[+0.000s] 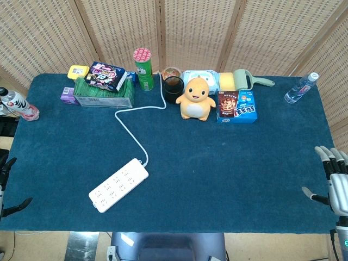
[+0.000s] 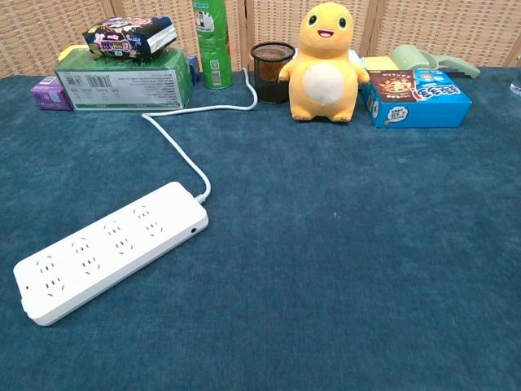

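1. The left hand (image 1: pixel 6 187) hung off the table's edge at eight o'clock, fingers apart, holding nothing.
2. The right hand (image 1: pixel 333 179) waited at four o'clock, fingers spread, empty.
3. The power strip (image 1: pixel 118 184) lay nearest the left hand, toward seven o'clock, its cord (image 1: pixel 133 122) trailing to twelve.

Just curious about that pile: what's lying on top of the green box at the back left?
A dark snack packet lies on the green box. Anything beneath the packet is hidden.

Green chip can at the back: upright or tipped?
Upright. The green chip can stands on its base beside the green box, its red lid facing up in the head view; the chest view shows its body vertical.
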{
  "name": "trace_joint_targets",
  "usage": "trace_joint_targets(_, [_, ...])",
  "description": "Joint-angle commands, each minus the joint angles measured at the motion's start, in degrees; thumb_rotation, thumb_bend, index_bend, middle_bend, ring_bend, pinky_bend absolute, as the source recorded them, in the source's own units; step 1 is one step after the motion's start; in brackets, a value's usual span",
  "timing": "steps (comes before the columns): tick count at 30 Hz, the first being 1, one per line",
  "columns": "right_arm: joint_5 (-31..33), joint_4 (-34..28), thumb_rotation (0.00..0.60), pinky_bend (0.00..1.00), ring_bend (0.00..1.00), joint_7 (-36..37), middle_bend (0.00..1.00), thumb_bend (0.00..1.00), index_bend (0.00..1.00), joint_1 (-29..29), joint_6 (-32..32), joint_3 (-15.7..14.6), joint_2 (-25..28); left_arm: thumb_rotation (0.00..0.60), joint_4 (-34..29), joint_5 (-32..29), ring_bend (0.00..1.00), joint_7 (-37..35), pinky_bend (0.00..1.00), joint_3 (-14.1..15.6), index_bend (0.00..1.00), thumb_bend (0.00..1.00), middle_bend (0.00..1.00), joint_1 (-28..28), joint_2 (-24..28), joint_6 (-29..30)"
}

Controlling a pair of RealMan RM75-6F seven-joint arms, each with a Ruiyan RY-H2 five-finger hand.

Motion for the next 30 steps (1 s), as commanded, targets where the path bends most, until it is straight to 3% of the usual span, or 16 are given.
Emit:
trace_joint_targets(1, [0.13, -0.05, 0.600, 0.00, 0.07, -0.33, 0.09, 0.00, 0.08, -0.01, 0.01, 0.03, -0.08, 0.600, -0.22, -0.13, 0.00, 0.15, 0.07, -0.18, 0.00, 0.10, 0.00, 0.04, 0.21, -0.40])
trace_joint_targets(10, [-0.02, -0.37, 0.600, 0.00, 0.07, 0.47, 0.09, 0.00, 0.08, -0.17, -0.09, -0.18, 0.13, 0.600, -0.74, -0.01, 0.00, -0.08, 0.07, -0.34, 0.00, 0.11, 0.00, 0.07, 0.61, -1.77])
trace_joint_targets(12, [-0.11, -0.41, 0.600, 0.00, 0.07, 0.82, 0.09, 0.00, 0.07, -0.18, 0.00, -0.13, 0.18, 0.600, -0.70, 1.24, 0.01, -0.71, 0.07, -0.41, 0.00, 0.13, 0.07, -0.06, 0.55, -1.54])
trace_joint_targets(13, [-0.08, -0.38, 0.600, 0.00, 0.07, 1.03, 0.09, 0.00, 0.07, -0.15, -0.06, -0.10, 0.19, 0.600, -0.88, 2.15, 0.07, -1.25, 0.10, -0.46, 0.00, 0.14, 0.21, -0.24, 0.47, -1.47])
trace_joint_targets(15, [0.09, -0.26, 0.600, 0.00, 0.07, 1.12, 0.09, 0.00, 0.07, -0.05, -0.32, -0.06, 0.11, 0.600, -0.97, 4.02, 0.33, -2.80, 0.26, -0.95, 0.00, 0.16, 0.54, -1.04, -0.13, -1.54])
trace_joint_targets(17, [0.24, -0.16, 0.600, 0.00, 0.07, 1.08, 0.09, 0.00, 0.07, 0.06, -0.61, -0.08, -0.01, 0.600, -1.28, 4.71, 0.73, -3.76, 0.60, -1.60, 0.00, 0.17, 0.87, -2.01, -1.04, -2.25])
trace_joint_targets(19, [0.30, -0.13, 0.600, 0.00, 0.07, 1.03, 0.09, 0.00, 0.07, 0.15, -0.75, -0.05, -0.10, 0.600, -1.86, 5.00, 0.93, -3.50, 0.87, -2.03, 0.00, 0.18, 0.98, -3.33, -1.82, -4.04])
trace_joint_targets(20, [0.27, -0.14, 0.600, 0.00, 0.07, 0.96, 0.09, 0.00, 0.06, 0.20, -0.73, 0.00, -0.16, 0.600, -2.52, 4.82, 0.98, -2.48, 0.96, -2.20, 0.00, 0.18, 1.00, -4.25, -2.23, -5.64])
trace_joint_targets(21, [0.25, -0.16, 0.600, 0.00, 0.07, 0.92, 0.09, 0.00, 0.06, 0.23, -0.70, 0.04, -0.20, 0.600, -3.53, 4.42, 1.00, -1.20, 0.99, -2.28, 0.00, 0.18, 1.00, -5.17, -2.59, -7.42])
trace_joint_targets(24, [0.30, -0.21, 0.600, 0.00, 0.07, 0.76, 0.09, 0.00, 0.06, 0.33, -0.74, 0.13, -0.35, 0.600, -5.87, 3.27, 1.00, 2.42, 1.00, -3.36, 0.00, 0.22, 1.00, -7.20, -4.54, -10.19])
trace_joint_targets(30, [0.92, 0.04, 0.600, 0.00, 0.07, 0.70, 0.09, 0.00, 0.06, 0.52, -1.40, 0.18, -0.53, 0.600, -8.53, 0.86, 1.00, 10.07, 1.00, -4.26, 0.01, 0.58, 1.00, -9.85, -9.00, -14.11])
